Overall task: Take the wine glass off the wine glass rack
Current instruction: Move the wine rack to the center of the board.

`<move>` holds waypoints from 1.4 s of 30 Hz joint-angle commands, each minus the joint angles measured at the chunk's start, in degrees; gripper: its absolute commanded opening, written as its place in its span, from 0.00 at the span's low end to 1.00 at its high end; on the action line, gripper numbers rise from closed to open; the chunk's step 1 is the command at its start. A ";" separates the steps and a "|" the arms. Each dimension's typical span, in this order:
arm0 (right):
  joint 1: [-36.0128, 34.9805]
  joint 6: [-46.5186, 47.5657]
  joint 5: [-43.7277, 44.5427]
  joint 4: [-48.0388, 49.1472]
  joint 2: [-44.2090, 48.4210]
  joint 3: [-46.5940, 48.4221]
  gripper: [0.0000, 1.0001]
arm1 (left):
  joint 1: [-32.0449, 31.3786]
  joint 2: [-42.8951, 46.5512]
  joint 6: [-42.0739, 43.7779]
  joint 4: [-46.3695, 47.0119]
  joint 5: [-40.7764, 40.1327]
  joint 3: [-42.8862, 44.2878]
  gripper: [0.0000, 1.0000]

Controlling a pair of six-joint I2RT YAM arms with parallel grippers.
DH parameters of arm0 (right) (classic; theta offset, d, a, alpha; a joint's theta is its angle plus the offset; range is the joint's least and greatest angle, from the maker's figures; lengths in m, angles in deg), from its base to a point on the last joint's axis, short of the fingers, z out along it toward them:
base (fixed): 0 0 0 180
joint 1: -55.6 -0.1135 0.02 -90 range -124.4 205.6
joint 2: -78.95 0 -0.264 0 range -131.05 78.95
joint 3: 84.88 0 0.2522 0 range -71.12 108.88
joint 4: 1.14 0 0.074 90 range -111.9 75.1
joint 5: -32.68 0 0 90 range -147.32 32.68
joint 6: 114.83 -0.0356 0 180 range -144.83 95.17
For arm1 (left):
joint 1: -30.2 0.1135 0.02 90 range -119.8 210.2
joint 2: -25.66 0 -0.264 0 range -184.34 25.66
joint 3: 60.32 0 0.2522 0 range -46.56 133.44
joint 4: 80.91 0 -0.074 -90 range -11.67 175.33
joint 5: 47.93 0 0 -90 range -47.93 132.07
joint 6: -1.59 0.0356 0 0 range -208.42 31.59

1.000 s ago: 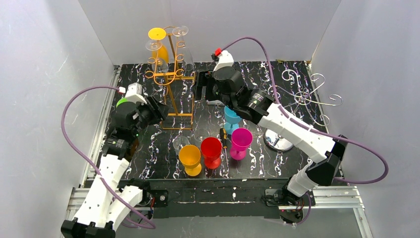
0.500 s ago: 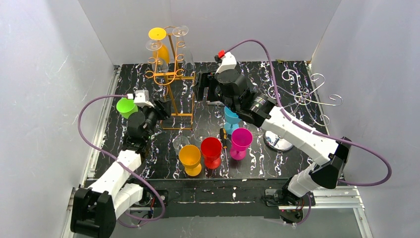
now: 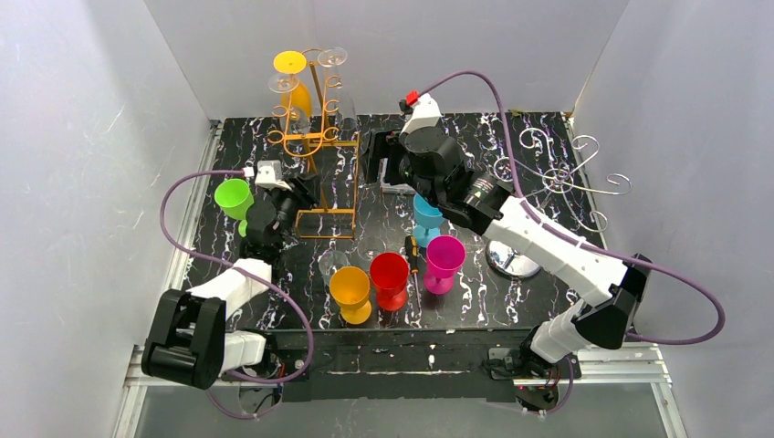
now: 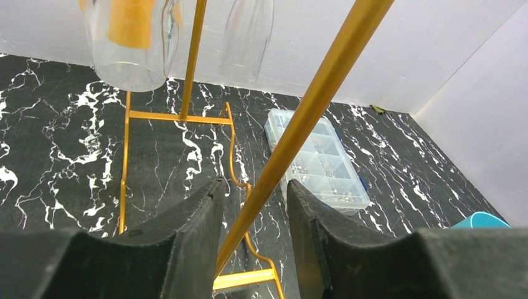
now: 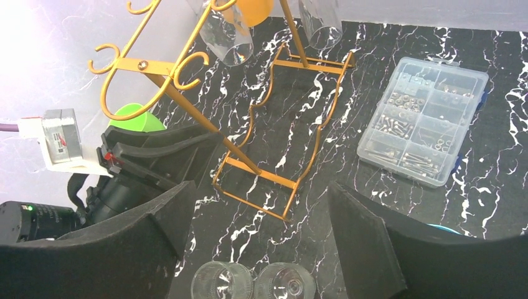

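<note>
The gold wine glass rack [image 3: 315,137] stands at the back left. A yellow wine glass [image 3: 290,82] and clear wine glasses [image 4: 134,43] hang upside down from it. My left gripper [image 3: 303,193] is partway up the rack's upright post [image 4: 311,106]. In the left wrist view the post runs between its fingers [image 4: 199,230], close to the left one, with a gap to the right one. My right gripper [image 3: 376,162] hovers open to the right of the rack with nothing in it. Its wrist view shows the rack base [image 5: 280,149] and hanging glasses [image 5: 227,34].
A green cup [image 3: 234,196] sits left of the left arm. Orange [image 3: 350,290], red [image 3: 390,276], magenta [image 3: 444,258] and blue [image 3: 426,217] goblets stand in front. Two clear glasses [image 5: 224,283] stand near them. A clear parts box [image 5: 423,118] and a silver rack [image 3: 557,173] lie to the right.
The left arm has reached forward and right, bringing its gripper around the rack's post and uncovering the green cup. Its jaws have narrowed a little. The right arm has barely moved.
</note>
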 commanded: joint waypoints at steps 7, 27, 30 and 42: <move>0.55 1.91 2.46 2.48 3.18 -0.85 0.86 | -0.41 -5.11 -0.12 8.50 2.34 4.04 0.25; 1.08 1.83 2.48 2.91 3.37 -2.70 0.86 | -1.14 3.80 4.97 -2.60 3.67 3.50 0.00; 1.08 1.61 2.48 3.23 3.80 -3.30 0.86 | -1.08 6.18 5.99 -5.90 4.02 3.29 0.00; 1.17 1.02 1.97 3.70 4.56 -4.30 0.86 | -1.23 16.40 6.25 -15.15 4.38 -0.23 0.00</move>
